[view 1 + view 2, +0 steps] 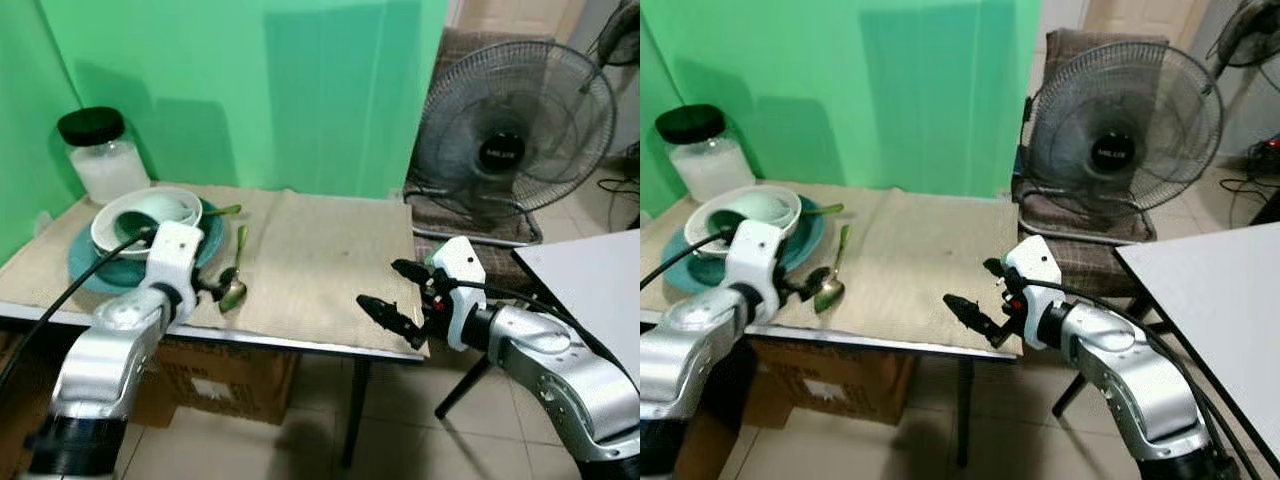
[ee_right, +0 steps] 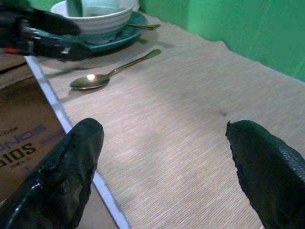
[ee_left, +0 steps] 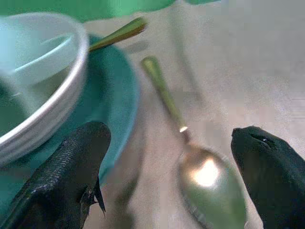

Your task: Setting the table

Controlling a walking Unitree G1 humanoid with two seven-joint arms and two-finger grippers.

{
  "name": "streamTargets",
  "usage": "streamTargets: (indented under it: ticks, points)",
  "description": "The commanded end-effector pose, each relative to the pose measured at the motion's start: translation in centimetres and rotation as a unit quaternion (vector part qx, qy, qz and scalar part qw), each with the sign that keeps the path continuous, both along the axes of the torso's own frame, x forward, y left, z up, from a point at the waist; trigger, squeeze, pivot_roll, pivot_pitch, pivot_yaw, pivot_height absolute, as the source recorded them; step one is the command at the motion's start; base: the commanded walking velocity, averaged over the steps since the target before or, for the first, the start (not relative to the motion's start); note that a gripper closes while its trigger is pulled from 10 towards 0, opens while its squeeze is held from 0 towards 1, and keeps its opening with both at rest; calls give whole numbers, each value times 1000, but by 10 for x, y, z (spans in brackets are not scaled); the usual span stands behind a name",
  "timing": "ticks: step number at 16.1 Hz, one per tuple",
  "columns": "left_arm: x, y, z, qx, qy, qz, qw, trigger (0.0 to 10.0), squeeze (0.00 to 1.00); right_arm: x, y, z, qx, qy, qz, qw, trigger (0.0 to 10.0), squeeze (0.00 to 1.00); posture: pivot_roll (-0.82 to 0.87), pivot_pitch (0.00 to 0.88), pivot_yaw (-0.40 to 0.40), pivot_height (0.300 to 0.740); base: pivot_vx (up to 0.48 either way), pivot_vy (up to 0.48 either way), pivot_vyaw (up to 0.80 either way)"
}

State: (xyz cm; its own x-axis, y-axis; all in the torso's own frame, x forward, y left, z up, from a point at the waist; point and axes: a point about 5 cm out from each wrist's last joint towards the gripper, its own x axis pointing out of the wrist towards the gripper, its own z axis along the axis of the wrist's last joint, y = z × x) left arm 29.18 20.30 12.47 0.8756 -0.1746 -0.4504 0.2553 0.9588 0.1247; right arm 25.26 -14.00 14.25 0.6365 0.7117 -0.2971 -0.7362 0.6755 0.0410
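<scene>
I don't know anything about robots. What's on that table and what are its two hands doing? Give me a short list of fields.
table: cloth-covered table
dishes: white bowl on a teal plate
cutlery: gold spoon lying beside the plate; a second gold handle resting on the plate rim
jar: black-lidded jar at the back corner
left gripper: open, fingers either side of the spoon's bowl
right gripper: open, at the table's front edge
behind: electric fan
</scene>
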Motion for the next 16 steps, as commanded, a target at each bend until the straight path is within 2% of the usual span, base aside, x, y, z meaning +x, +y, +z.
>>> streamTargets:
  ticks: [1,4,7,8,9,10,12,16]
  points:
    - [7,-4,0,-2,1,-22,1000,10000,0,3,-1,10,-3,-19,8,1000,10000,0,-66,0,9,740,0,0,0]
    - [21,-13,2,-15,8,-52,998,10000,0,3,-4,11,-9,-21,22,1000,10000,0,-66,0,4,740,0,0,0]
    - [25,-18,-2,-22,29,-62,997,10000,0,4,-4,12,-9,-22,32,999,10000,0,-68,0,6,740,0,0,0]
    - [25,-21,-6,-25,41,-70,996,9333,0,3,-4,13,-9,-19,45,999,10000,0,-69,0,5,740,0,0,0]
    - [25,-31,-6,-49,46,-91,994,3137,0,2,-5,13,-9,-18,51,999,10000,0,-68,0,2,740,0,0,0]
    - [24,-36,-6,-56,48,-104,992,2627,0,2,-5,14,-10,-18,51,998,10000,0,-68,0,2,740,0,0,0]
    - [26,-39,-9,-48,60,-105,991,3843,0,1,-5,14,-12,-17,56,998,10000,0,-73,0,4,740,0,0,0]
    - [27,-34,-13,-28,77,-79,994,4392,0,0,-7,14,-12,-14,62,998,10000,0,-74,0,2,740,0,0,0]
